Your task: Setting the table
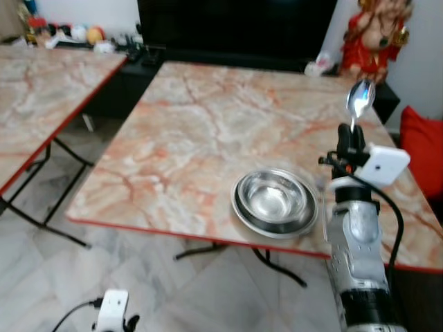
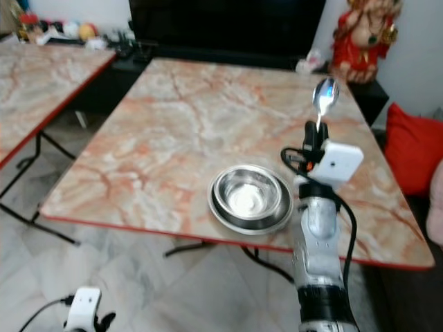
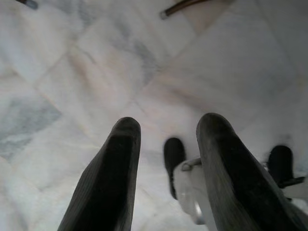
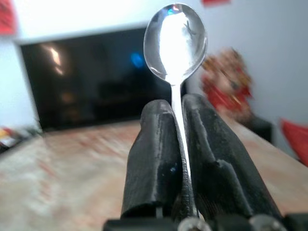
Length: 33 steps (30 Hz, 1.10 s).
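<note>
Right wrist view shows the right claw (image 4: 177,120) clamped on a spoon (image 4: 175,43), bowl upward, above the marble surface (image 1: 194,131) beside a steel bowl (image 1: 275,200). The left claw (image 3: 168,144), apparently idle, hangs parted over the floor (image 3: 86,72).

Left wrist camera, looking down along the left gripper (image 3: 166,144). Its two black fingers (image 3: 113,183) are seen spread, with a clear gap between them, nothing being held. Beneath them a pale marble-patterned tiled floor (image 3: 96,72) is shown, slightly blurred. Between and beyond the fingertips, a white and grey part with black ends (image 3: 192,187) is visible; what it is cannot be told. A thin dark table leg (image 3: 180,6) is seen at the far edge.
</note>
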Available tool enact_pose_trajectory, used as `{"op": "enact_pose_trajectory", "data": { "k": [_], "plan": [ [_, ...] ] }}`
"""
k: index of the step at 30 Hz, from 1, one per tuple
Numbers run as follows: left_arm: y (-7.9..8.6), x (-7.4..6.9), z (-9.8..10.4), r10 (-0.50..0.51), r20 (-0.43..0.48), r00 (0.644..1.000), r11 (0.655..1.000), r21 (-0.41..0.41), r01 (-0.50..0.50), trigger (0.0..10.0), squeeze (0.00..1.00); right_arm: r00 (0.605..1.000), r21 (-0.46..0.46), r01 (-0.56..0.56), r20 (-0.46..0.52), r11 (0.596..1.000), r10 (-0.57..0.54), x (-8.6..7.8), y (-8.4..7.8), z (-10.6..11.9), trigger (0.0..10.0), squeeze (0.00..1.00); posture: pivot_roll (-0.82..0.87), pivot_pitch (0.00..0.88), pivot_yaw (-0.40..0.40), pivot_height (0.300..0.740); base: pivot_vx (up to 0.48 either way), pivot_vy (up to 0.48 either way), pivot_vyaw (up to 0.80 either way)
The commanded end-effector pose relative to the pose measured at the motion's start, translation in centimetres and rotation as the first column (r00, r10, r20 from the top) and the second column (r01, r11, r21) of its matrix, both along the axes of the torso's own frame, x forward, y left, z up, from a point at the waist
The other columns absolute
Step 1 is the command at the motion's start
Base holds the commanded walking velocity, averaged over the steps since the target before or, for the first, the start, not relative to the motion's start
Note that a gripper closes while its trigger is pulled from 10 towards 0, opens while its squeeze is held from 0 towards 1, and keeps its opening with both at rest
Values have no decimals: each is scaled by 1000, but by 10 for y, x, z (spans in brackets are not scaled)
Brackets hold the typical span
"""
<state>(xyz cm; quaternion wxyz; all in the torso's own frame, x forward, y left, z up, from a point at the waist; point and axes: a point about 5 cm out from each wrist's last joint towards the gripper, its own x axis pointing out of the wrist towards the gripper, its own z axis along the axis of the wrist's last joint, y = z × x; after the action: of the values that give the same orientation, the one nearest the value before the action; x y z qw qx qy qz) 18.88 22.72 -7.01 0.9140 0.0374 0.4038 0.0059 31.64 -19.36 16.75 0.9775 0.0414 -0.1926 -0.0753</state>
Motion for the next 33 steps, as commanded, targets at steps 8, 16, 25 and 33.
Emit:
{"op": "enact_pose_trajectory", "data": {
  "k": [8,16,25,33],
  "plan": [
    [-2,-1,0,13,7,1000,1000,-11,-13,10000,0,999,15,43,-30,999,-43,-5,-9,-4,10000,0,47,25,-34,740,0,0,0],
    [1,-2,-1,41,-9,999,999,-16,-42,10000,0,996,19,68,-63,998,-67,-2,-16,-6,10000,0,52,26,-33,740,0,120,-266],
    [1,-2,-1,33,-5,999,999,-9,-33,10000,0,996,13,59,-62,998,-58,-2,-12,-6,10000,0,55,31,-31,740,0,220,-432],
    [2,-2,-1,33,-1,999,999,-13,-33,10000,0,996,14,60,-64,998,-59,0,-12,-4,10000,0,58,30,-25,740,0,0,0]
  ]
}}
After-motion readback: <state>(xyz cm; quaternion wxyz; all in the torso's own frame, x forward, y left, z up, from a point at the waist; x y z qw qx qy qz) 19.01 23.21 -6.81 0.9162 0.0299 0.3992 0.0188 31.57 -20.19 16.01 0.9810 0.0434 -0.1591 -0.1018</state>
